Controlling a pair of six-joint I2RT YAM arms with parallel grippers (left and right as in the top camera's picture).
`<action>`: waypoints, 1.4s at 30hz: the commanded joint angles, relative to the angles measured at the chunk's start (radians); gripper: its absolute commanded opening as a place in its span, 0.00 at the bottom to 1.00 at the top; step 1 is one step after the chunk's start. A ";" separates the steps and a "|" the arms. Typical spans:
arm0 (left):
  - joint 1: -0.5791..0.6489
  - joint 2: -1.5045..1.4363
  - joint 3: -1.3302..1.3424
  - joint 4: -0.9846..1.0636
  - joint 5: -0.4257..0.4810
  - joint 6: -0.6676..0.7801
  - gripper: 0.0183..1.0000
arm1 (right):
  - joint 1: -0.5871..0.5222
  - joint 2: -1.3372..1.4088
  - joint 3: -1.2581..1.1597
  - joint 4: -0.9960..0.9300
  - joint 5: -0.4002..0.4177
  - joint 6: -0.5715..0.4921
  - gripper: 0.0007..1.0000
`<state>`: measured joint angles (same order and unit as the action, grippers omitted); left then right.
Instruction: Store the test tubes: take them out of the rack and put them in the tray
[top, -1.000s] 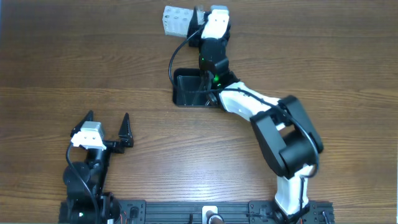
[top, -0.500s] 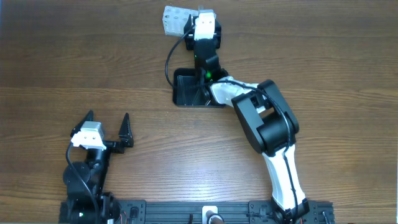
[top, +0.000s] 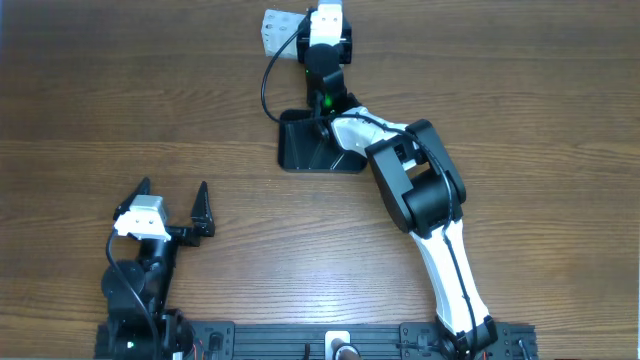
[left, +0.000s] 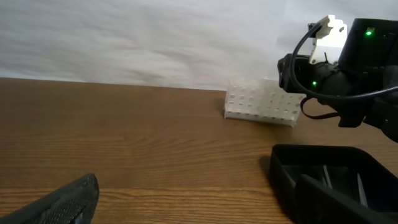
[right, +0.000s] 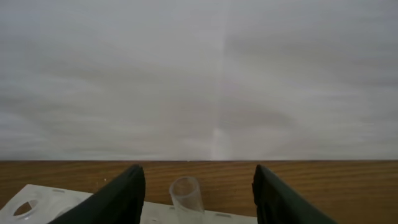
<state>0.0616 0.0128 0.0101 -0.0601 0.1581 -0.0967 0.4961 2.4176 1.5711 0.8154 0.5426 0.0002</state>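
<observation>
Right gripper (right: 196, 186) has slid left over the rack (top: 280, 31), wide around 1 test tube (right: 186, 194); left gripper (top: 174, 187) wide.

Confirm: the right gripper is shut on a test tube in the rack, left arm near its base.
The right gripper is open, not shut: the right wrist view shows its fingers apart on either side of the test tube in the rack. The left arm is near its base.

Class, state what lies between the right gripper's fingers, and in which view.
A clear test tube standing in the white rack, seen in the right wrist view.
</observation>
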 joint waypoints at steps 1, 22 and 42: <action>0.005 -0.006 -0.004 -0.002 0.005 0.011 1.00 | -0.013 0.018 0.023 -0.004 0.016 0.002 0.57; 0.005 -0.006 -0.004 -0.002 0.005 0.011 1.00 | -0.012 0.070 0.113 -0.105 0.015 0.029 0.53; 0.005 -0.006 -0.004 -0.002 0.006 0.011 1.00 | -0.012 0.070 0.116 -0.094 0.015 0.032 0.26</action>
<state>0.0616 0.0128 0.0101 -0.0601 0.1581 -0.0967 0.4911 2.4752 1.6646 0.7151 0.5529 0.0250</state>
